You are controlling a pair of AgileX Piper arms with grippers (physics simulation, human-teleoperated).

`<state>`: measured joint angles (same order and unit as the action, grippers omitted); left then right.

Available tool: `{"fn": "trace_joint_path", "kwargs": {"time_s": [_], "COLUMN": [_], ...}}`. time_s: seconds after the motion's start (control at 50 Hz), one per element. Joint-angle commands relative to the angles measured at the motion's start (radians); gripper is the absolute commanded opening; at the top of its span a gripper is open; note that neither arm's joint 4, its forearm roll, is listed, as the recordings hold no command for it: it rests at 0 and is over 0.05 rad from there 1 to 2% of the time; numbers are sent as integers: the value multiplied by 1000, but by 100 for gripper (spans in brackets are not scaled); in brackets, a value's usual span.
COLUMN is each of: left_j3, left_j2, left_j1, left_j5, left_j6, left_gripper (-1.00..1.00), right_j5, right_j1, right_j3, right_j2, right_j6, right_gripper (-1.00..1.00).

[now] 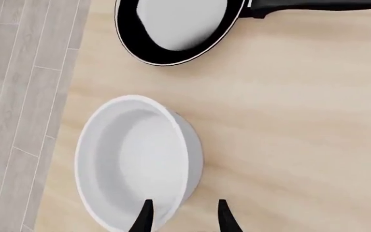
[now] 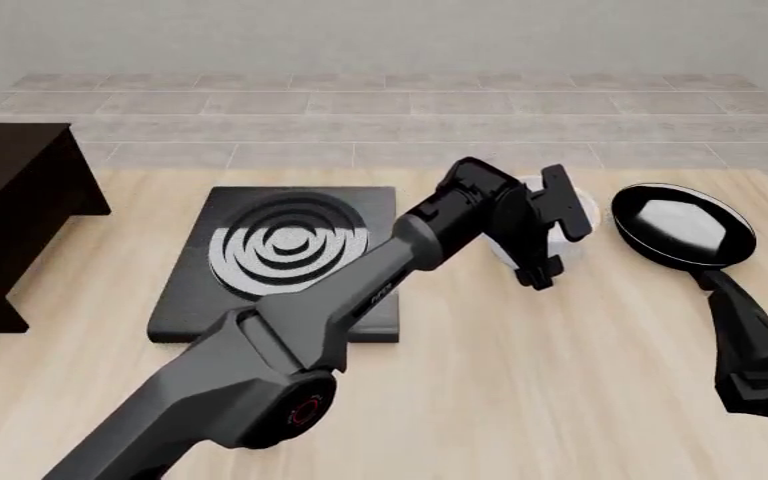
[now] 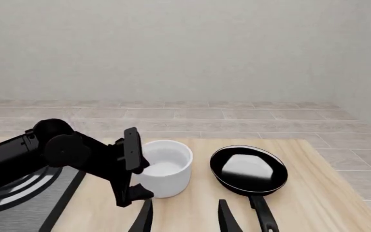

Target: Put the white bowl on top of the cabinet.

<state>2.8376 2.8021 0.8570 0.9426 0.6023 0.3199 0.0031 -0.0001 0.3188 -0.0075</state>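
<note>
Left wrist view — left gripper jaws parted astride the white bowl rim; right gripper jaws open.

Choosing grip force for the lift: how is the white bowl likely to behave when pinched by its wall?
The white bowl looks rigid, so its wall probably won't flex. Its smooth, glossy surface may slip in the left claw. It is deep and straight-sided, so a one-sided pinch could tilt it.

Bright, even render — sharp, shadowless
</note>
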Motion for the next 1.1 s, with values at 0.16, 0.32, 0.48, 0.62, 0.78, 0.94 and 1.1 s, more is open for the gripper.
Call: {"fn": "trace_joint_path", "kwargs": {"time_s": [0.16,0.32,0.48,0.62,0.78,0.94,1.1], "left_j3": [-8,-8,-8,-8,-8,-8,-7], "left_j2": [57,68,95,105,107,125,123], "left_j1": [-13,-24,-16,-18,-20,-22,-24], "left_j5": [29,48,99,115,121,121,102], "left_j6": [43,59,22,7,-4,-17,-19], "left_gripper": [100,100,100,100,100,100,-100], "right_j5": [1,8,8,8,8,8,9], "right_j1": [0,0,0,0,0,0,0], "right_j3": [0,0,0,0,0,0,0], "right_j2": [1,8,8,8,8,8,9], "right_j6": [0,0,0,0,0,0,0], "right_gripper": [100,100,100,100,100,100,100]}}
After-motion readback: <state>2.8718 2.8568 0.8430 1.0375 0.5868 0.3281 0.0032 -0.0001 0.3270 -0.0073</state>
